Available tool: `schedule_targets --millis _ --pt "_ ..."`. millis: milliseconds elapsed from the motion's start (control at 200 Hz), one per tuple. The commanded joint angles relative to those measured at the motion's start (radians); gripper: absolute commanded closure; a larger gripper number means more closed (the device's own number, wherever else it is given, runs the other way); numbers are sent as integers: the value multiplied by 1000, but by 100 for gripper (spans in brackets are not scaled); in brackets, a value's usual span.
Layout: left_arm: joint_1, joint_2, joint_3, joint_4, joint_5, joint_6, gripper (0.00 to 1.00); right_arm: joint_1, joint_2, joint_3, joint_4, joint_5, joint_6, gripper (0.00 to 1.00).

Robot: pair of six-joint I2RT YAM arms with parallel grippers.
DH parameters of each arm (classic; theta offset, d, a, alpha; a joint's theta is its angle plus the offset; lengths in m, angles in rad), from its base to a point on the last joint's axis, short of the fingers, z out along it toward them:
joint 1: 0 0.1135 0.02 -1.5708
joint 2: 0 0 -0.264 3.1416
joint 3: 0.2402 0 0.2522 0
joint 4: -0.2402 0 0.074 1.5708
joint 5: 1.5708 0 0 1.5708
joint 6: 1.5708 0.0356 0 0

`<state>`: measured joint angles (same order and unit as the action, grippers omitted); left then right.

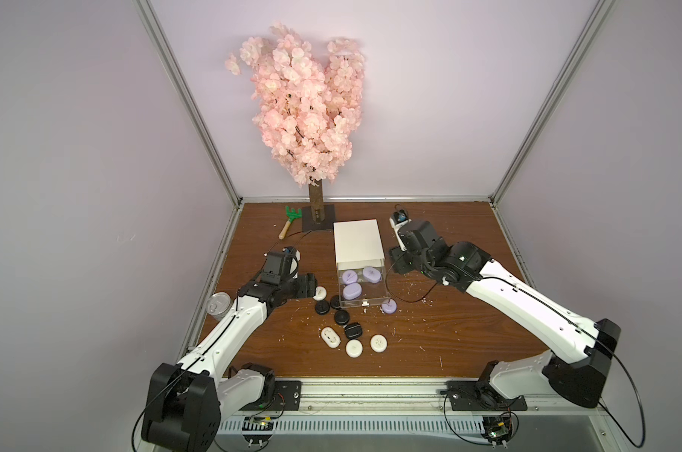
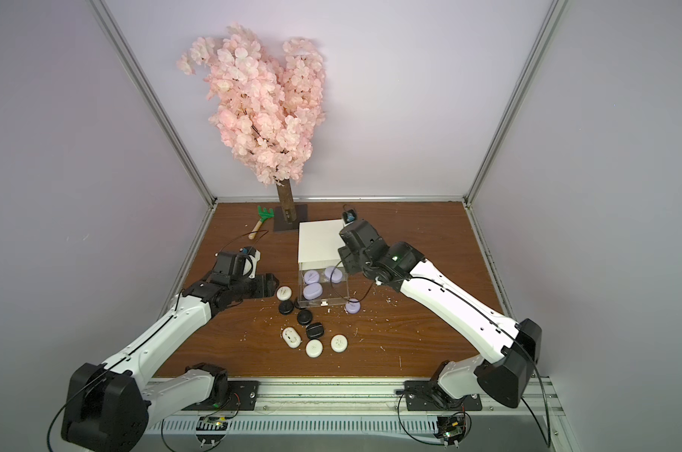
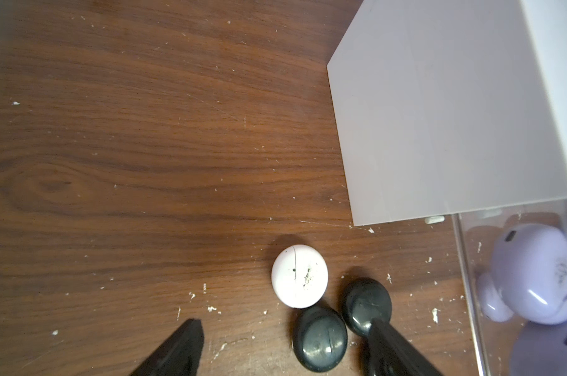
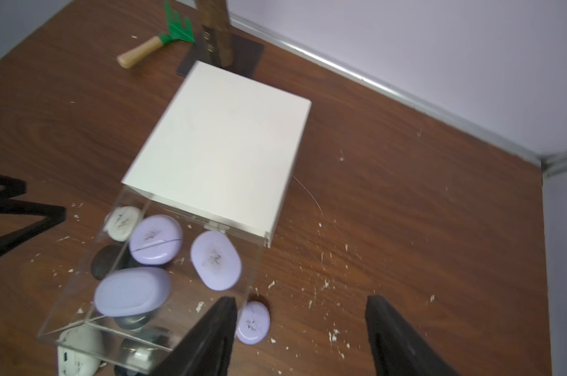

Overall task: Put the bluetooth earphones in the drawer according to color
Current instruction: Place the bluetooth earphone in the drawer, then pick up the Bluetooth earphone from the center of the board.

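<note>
My left gripper (image 3: 283, 322) and right gripper (image 4: 300, 299) gape, empty. Three lavender earphones (image 1: 351, 290) lie in the pulled-out drawer (image 1: 360, 304). A fourth lavender case (image 4: 254, 322) (edge hidden behind a finger) sits just beside it.

Three earphones (image 1: 352, 290) inside the drawer (image 1: 364, 303)

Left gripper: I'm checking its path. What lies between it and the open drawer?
Between left gripper and drawer: a white case and a black case, in both top views.

Pink blossom tree (image 1: 306, 105) on dark base plate (image 1: 329, 221), green rake (image 1: 289, 221) just beside it, silver can (image 1: 218, 307) well apart.
</note>
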<state>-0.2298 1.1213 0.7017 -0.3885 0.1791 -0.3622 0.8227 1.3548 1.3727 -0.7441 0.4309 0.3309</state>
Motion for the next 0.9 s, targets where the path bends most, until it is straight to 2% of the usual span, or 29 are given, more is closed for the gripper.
schedule_targets --millis 0,145,280,560,896 --pt "7 -9 -5 -2 -2 12 16 -31 -88 -151 -48 -87 258 31" --pt "7 -10 -5 -3 1 12 16 -127 -199 -368 63 -217 382 34" --pt "6 -9 -5 -3 5 13 16 -169 -183 -468 157 -328 446 36" --pt "8 -18 -7 -3 7 11 16 -197 0 -500 304 -517 473 35" --pt "6 -23 -5 -3 11 12 16 -255 133 -521 392 -686 463 28"
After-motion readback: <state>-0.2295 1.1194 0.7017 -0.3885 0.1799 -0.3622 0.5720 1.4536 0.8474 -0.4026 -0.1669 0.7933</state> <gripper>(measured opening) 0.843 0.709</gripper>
